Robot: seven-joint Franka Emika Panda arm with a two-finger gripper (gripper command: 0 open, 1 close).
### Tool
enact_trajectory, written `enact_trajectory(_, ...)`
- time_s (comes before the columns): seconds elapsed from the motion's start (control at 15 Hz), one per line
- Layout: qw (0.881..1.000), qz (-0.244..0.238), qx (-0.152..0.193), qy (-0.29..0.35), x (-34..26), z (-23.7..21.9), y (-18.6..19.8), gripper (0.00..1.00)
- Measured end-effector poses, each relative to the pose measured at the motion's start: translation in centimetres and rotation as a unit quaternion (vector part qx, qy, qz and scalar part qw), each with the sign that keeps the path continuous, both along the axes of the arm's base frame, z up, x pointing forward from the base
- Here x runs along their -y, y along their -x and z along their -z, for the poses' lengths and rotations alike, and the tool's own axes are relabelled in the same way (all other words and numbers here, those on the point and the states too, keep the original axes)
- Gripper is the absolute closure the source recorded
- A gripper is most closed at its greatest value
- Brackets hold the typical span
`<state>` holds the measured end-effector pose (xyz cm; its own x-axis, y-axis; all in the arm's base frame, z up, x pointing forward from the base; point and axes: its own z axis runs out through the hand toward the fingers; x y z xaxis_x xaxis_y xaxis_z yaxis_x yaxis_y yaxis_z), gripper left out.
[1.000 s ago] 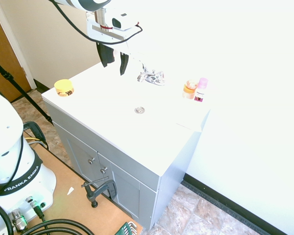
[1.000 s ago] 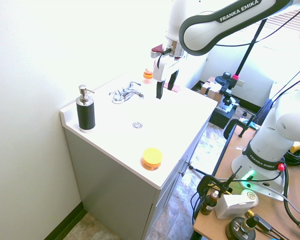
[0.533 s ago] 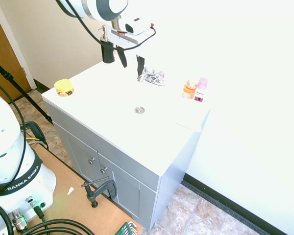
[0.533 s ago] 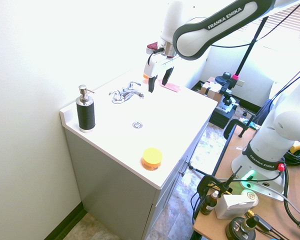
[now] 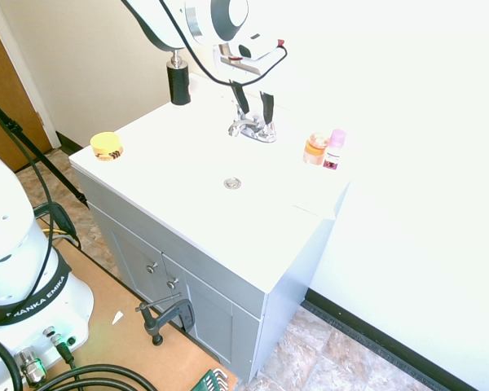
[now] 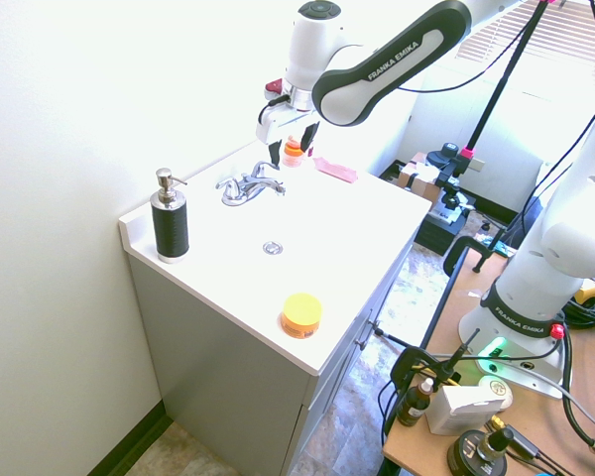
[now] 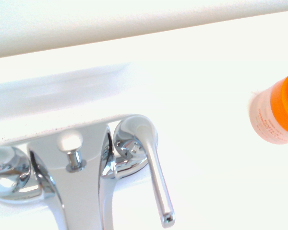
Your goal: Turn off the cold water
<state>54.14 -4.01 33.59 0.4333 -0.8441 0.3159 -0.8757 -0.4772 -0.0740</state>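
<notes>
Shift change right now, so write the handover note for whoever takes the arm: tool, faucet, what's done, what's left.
Tool: open, nothing between its fingers, just over the faucet at the handle on the orange-banded bottle's side.
Faucet: chrome, at the back of the white sink top; the near lever handle shows whole in the wrist view.
Nearby: orange-banded bottle beside the faucet; black pump bottle on its other side.
Done: tool brought to the faucet. Whether water runs, I can't tell.
Left: probably turn the cold handle to off, then check the spout.
</notes>
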Motion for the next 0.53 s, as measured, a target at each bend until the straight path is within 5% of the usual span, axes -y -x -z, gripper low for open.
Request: enact_trajectory(0.53, 1.0, 0.01, -0.015, 0.02, 1.3, 2.5, -1.1, 0.0)
